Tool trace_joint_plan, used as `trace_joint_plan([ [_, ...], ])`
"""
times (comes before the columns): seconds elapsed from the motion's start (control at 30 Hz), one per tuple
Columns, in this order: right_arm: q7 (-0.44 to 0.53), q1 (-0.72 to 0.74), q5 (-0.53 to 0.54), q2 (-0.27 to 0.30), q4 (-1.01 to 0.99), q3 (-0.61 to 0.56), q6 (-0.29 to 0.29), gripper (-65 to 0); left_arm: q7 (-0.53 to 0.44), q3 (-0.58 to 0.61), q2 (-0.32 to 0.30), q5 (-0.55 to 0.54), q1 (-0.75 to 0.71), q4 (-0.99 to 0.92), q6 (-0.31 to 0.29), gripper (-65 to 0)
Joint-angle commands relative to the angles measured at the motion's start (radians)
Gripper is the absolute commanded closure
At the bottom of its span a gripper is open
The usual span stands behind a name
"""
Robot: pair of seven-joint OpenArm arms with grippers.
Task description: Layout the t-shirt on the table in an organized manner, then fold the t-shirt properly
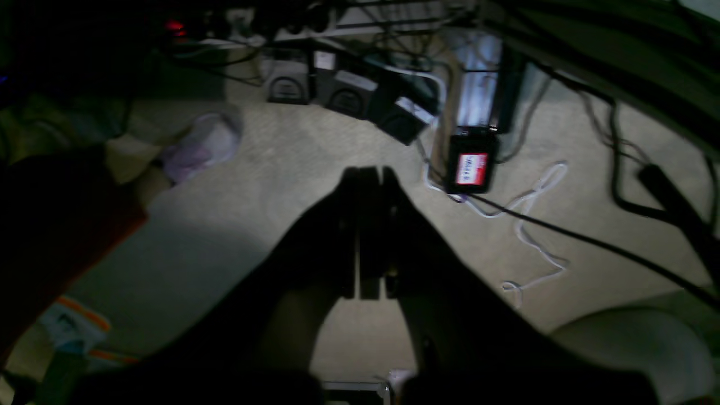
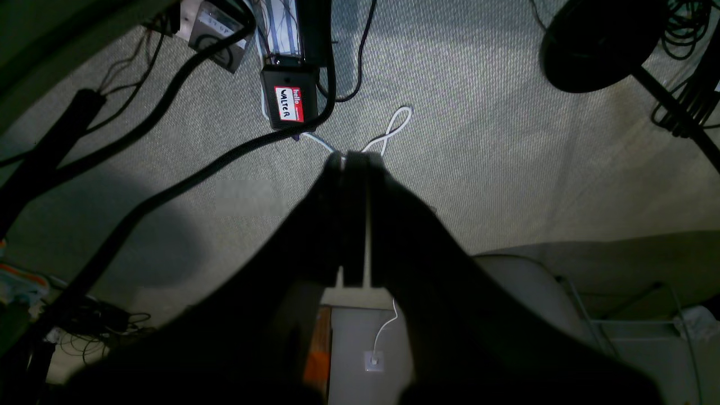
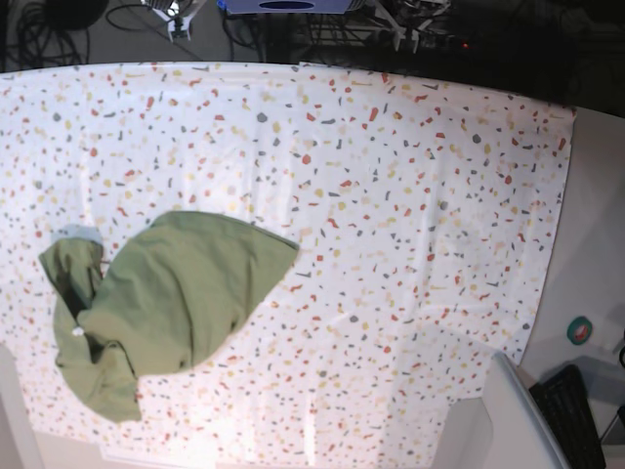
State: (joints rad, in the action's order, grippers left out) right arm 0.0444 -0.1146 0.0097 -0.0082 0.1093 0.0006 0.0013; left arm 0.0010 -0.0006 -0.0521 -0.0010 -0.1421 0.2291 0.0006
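Olive t-shirt (image 3: 161, 298) lies bunched at table (image 3: 420, 195) edge on right arm's side. Left gripper (image 1: 368, 174) and right gripper (image 2: 354, 160) both closed, empty, aimed at floor. Risk, I reckon: grabbing two layers, tee stays bunched.

Robotics lab: carpet floor (image 2: 495, 140) strewn with cables (image 2: 169, 191), power bricks (image 1: 349, 93), name-tagged black box (image 2: 288, 104).

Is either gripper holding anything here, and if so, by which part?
Nothing is held. The left gripper and right gripper are shut on air above the floor; the t-shirt lies crumpled on the table.
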Motion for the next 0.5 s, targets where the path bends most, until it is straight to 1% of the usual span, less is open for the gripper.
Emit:
trace_joint_plan([
  [0.0,-0.002,-0.006,-0.003,0.003,0.000,0.003,0.004,0.0,0.000,-0.002,-0.004,0.002,-0.004,0.002,0.006,-7.2],
  [0.03,-0.002,-0.006,-0.003,0.003,0.000,0.003,0.004,0.0,0.000,-0.002,-0.004,0.002,-0.004,0.002,0.006,-12.0],
  [0.1,-0.002,-0.006,-0.003,0.003,0.000,0.003,0.004,0.0,0.000,-0.002,-0.002,0.002,-0.004,0.002,0.006,-24.8],
  [0.17,-0.002,-0.006,-0.003,0.003,0.000,0.003,0.004,0.0,0.000,0.006,-0.002,0.002,-0.004,0.002,0.006,-35.9],
  [0.2,-0.002,-0.006,-0.003,0.003,0.000,0.003,0.004,0.0,0.000,0.003,-0.002,0.002,-0.004,0.002,0.006,-39.7],
  [0.23,-0.002,-0.006,-0.003,0.003,0.000,0.003,0.004,0.0,0.000,0.000,-0.002,0.002,-0.004,0.002,0.006,-41.6],
  [0.33,-0.002,-0.006,-0.003,0.003,0.000,0.003,0.004,0.0,0.000,0.000,-0.004,0.002,-0.004,0.002,0.006,-42.0],
  [0.43,-0.002,-0.006,-0.003,0.003,0.000,0.002,0.004,0.0,0.000,0.000,-0.004,0.002,-0.006,0.002,0.006,-41.5],
  [0.47,-0.002,-0.006,-0.003,0.003,0.000,0.002,0.003,0.0,0.000,0.000,-0.004,0.002,-0.006,0.002,0.006,-39.5],
])
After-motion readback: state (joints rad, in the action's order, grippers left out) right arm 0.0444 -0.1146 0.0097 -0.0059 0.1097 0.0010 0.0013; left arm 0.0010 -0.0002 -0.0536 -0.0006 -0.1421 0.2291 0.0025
